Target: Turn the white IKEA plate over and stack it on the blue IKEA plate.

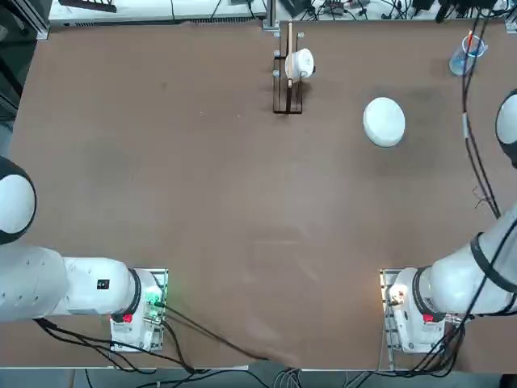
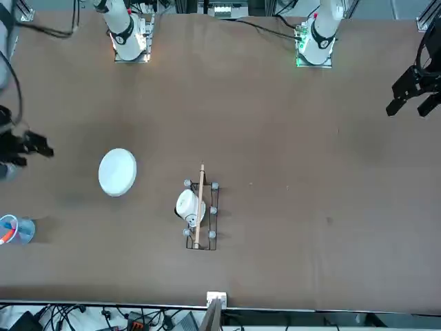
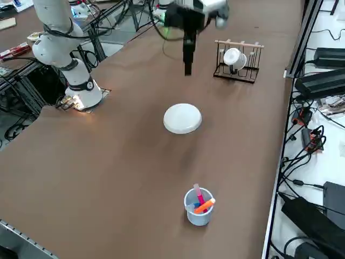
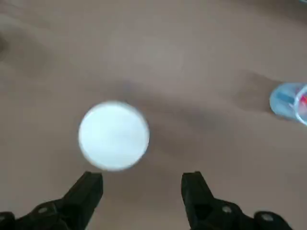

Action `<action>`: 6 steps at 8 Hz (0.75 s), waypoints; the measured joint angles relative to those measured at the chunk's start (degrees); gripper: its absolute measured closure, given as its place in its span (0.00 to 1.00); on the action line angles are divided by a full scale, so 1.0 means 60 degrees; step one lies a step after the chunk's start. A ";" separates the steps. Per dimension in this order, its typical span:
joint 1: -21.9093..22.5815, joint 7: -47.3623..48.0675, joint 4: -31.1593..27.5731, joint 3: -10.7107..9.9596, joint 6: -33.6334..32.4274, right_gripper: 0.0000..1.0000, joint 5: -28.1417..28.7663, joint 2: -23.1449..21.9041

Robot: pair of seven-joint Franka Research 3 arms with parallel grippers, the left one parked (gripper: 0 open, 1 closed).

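Where the white IKEA plate (image 1: pixel 384 122) lies: flat on the bench (image 1: pixel 210 186), between the wire rack (image 3: pixel 237 62) and the clear blue tumbler (image 3: pixel 198 208), touching neither.
Plate's look: round, plain and white, with a smooth surface; a thin edge is shown around it in the right side view.
Plate's surface: washed out to bright white in the right wrist view, so fine detail is lost.
Under the plate: hidden from every view; whether another plate is covered by it cannot be told.
Right gripper (image 4: pixel 143 178): held above the bench near the plate, jaws spread wide apart, with nothing gripped between them.
Right arm (image 1: pixel 460 283): partly cut off in the overhead view, where its gripper is left out of frame.
Tumbler: stood upright with an orange stick (image 3: pixel 205 206) inside; crossed by cables (image 1: pixel 466 105) overhead and cut off in the wrist view.
Rack: topped by a wooden bar, with a white cup (image 3: pixel 235 58) held tipped in it.
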 joint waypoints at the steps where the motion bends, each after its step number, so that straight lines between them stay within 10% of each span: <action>1: 0.0031 0.0000 -0.1481 0.0005 0.1636 0.00 -0.0006 -0.0170; 6: 0.0353 0.0014 -0.4185 0.0093 0.6190 0.00 -0.0017 0.1150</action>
